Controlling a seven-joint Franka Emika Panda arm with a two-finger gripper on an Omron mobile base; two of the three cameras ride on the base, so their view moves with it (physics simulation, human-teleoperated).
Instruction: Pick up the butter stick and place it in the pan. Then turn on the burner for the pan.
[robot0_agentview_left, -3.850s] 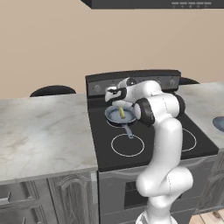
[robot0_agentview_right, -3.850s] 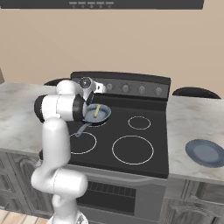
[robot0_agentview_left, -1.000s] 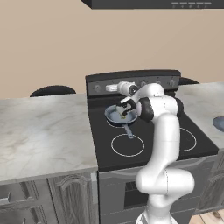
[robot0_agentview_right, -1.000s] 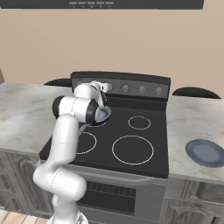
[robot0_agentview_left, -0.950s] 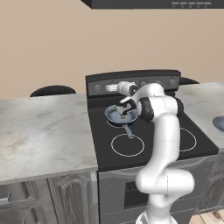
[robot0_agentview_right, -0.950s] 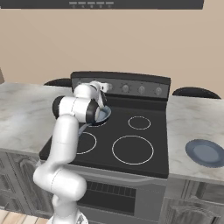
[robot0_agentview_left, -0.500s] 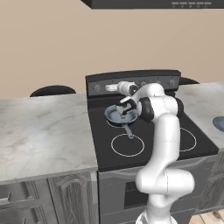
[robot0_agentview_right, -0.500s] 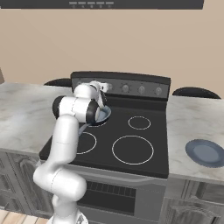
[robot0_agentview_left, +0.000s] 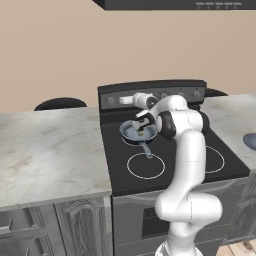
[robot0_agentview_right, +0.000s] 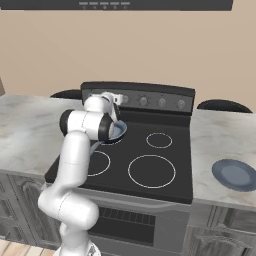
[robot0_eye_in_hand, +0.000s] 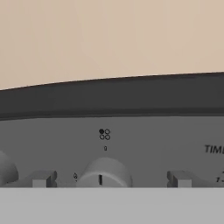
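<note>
Flanking the knob (robot0_eye_in_hand: 103, 173), fingers (robot0_eye_in_hand: 41, 179) spread wide — gripping nothing.

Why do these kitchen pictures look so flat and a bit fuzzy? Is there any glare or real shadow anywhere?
Left base view: even, soft light, no glare on the black glass cooktop; the small round grey-blue frying pan looks slightly soft. Right base view: the same flat light, only faint shading under the white arm. Hand view: the round grey stove knob and its panel print are blurred, seen so close.
</note>
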